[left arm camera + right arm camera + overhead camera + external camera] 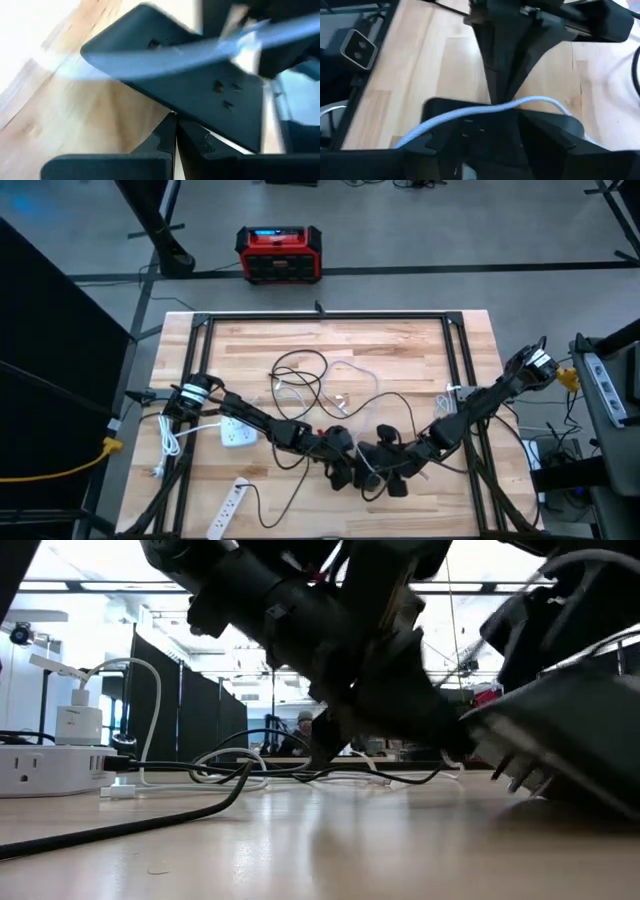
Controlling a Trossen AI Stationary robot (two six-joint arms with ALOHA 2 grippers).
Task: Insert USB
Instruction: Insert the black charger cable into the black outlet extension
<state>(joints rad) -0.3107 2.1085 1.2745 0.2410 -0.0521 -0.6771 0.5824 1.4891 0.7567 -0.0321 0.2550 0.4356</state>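
A black block with small socket holes [210, 95] lies at the table's near middle, where both arms meet. A pale cable [470, 116] runs across its top; I cannot make out the USB plug itself. My left gripper [350, 465] is shut, and its closed tips [500, 95] come down onto the block [480, 132] right behind the cable. My right gripper [490, 150] faces it from the other side. It is open, its fingers spread over the block's near part [392, 475]. My left gripper sets its shut fingertips [175, 125] against the block's edge [186, 114], slanting down from the table's left. Nothing shows between the fingers. The cable crosses the block just beyond the tips, and whether it touches them I cannot tell.
A white power strip [237, 432] with a charger [78, 722] plugged in lies left of the arms, and a second strip [228, 510] lies at the near edge. Loops of black and white cable [320, 385] cover the table's middle. A red box [279, 253] stands on the floor beyond.
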